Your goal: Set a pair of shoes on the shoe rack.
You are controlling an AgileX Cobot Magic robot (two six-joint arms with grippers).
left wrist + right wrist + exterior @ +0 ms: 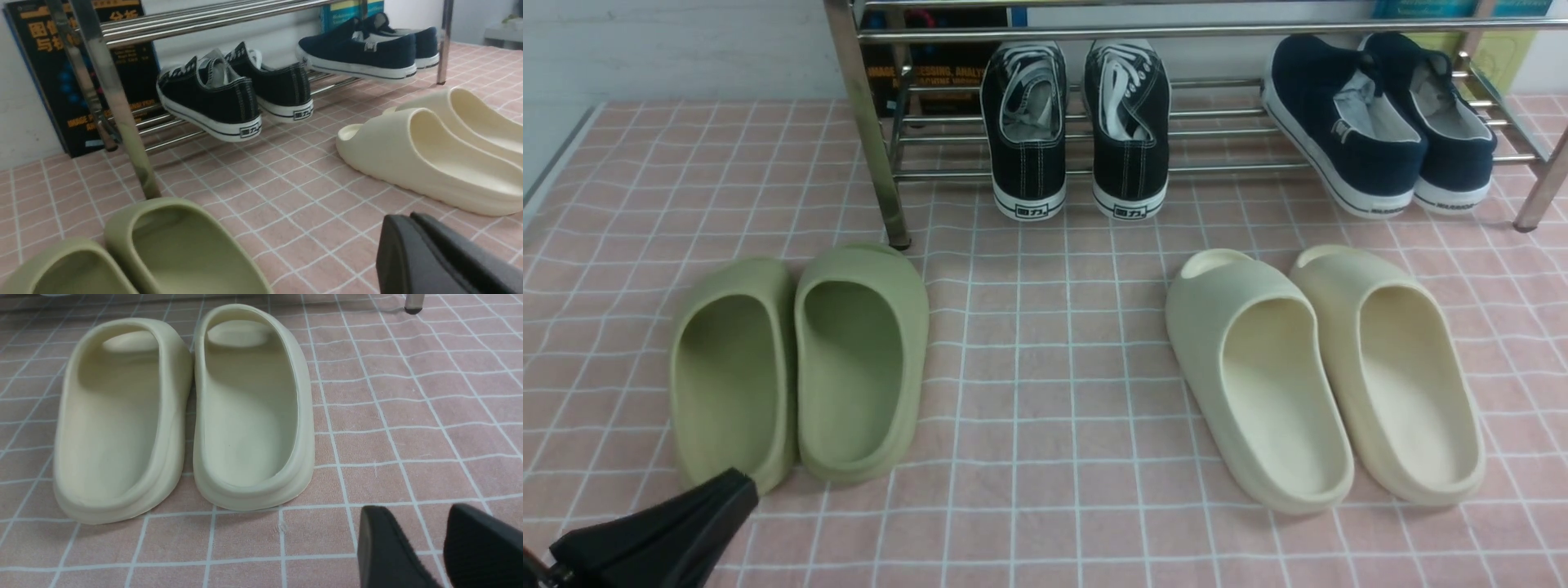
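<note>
Two black canvas sneakers, the left one point(1024, 131) and the right one point(1129, 131), rest side by side on the lower bars of the chrome shoe rack point(866, 139), heels toward me and hanging over the front bar. They also show in the left wrist view point(212, 102) point(278, 87). My left gripper point(739, 483) is shut and empty, raised at the front left beside the heels of the green slides; it also shows in the left wrist view point(402, 222). My right gripper point(421, 516) is open and empty over the cloth, out of the front view.
Green foam slides point(800, 367) lie front left and cream foam slides point(1323, 376) front right on the pink checked cloth point(1045, 392). Navy slip-ons point(1380, 122) sit on the rack's right part. A dark book point(53, 73) stands behind the rack's left leg.
</note>
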